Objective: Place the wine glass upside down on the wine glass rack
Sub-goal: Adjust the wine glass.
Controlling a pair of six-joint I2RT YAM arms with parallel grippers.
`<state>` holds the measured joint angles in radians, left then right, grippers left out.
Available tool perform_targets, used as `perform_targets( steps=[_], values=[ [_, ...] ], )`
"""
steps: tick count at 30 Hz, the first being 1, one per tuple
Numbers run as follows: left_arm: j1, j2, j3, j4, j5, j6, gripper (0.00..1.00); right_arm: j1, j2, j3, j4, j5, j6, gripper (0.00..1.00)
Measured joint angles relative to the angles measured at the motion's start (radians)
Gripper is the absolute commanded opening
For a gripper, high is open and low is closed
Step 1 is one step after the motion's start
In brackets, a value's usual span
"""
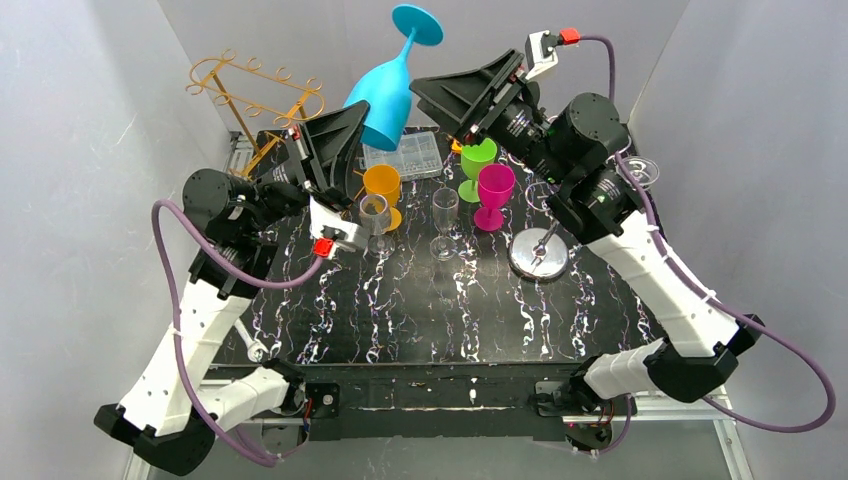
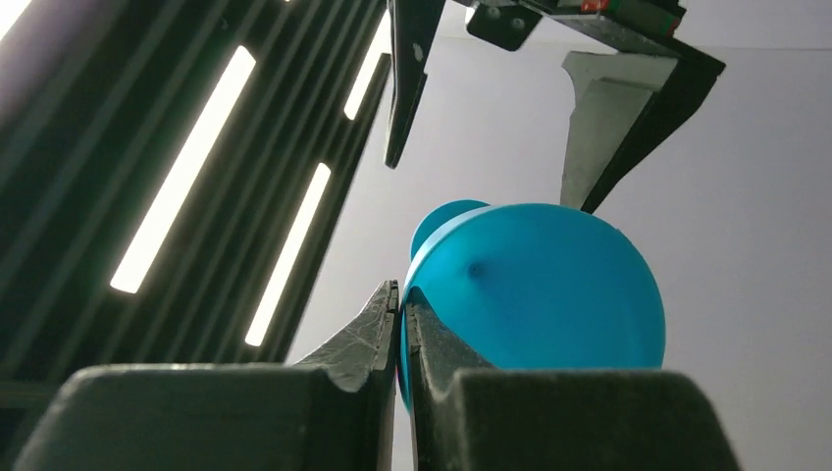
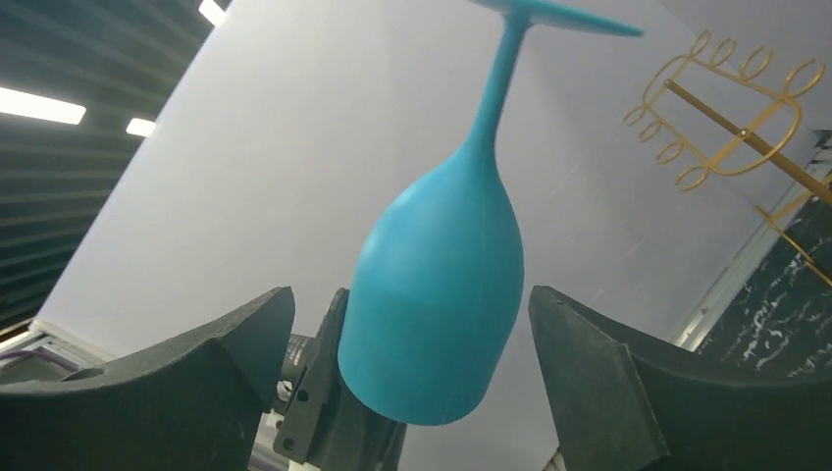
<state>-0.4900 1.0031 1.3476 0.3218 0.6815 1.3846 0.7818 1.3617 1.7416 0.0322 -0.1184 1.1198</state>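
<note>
1. Wine glass [image 1: 392, 90], blue: inverted, foot uppermost and mouth downward. Its long axis was tilted, the foot leaning toward the right arm's side in the top view. It hung aloft over the rear of the table [image 1: 430, 310], touching no surface.
2. Left tool [image 1: 366, 132]: clenched on the bowl's rim at the mouth, the thin edge pinched between its fingers.
3. Right tool [image 1: 436, 105]: released, jaws spread wide on either side of the bowl, with a gap showing on each side in the right wrist view.
4. Wine glass rack [image 1: 255, 95], gold wire: stood at the table's rear left corner, close to the walls. It was left of the glass and apart from it, with open air between.
5. Smaller glasses [image 1: 496, 195], coloured and clear: stood upright on the table below the raised glass.
</note>
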Motion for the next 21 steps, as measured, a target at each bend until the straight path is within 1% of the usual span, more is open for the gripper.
perform_targets(
  steps=[3,9,14,16,21],
  values=[
    [-0.017,0.017,0.000,0.040,0.000,0.045,0.00,0.038,0.017,-0.003,0.049,0.013,0.006,0.98],
    [-0.034,0.041,-0.008,0.076,-0.005,0.112,0.00,0.097,0.067,-0.004,0.058,0.040,0.017,0.98],
    [-0.038,0.024,-0.039,0.103,-0.022,0.151,0.00,0.137,0.060,-0.051,0.134,0.114,0.032,0.98],
    [-0.040,0.014,-0.051,0.109,-0.025,0.160,0.00,0.151,0.059,-0.069,0.169,0.129,0.034,0.98],
    [-0.063,0.004,-0.066,0.121,-0.020,0.181,0.00,0.163,0.060,-0.071,0.195,0.142,0.036,0.98]
  ],
)
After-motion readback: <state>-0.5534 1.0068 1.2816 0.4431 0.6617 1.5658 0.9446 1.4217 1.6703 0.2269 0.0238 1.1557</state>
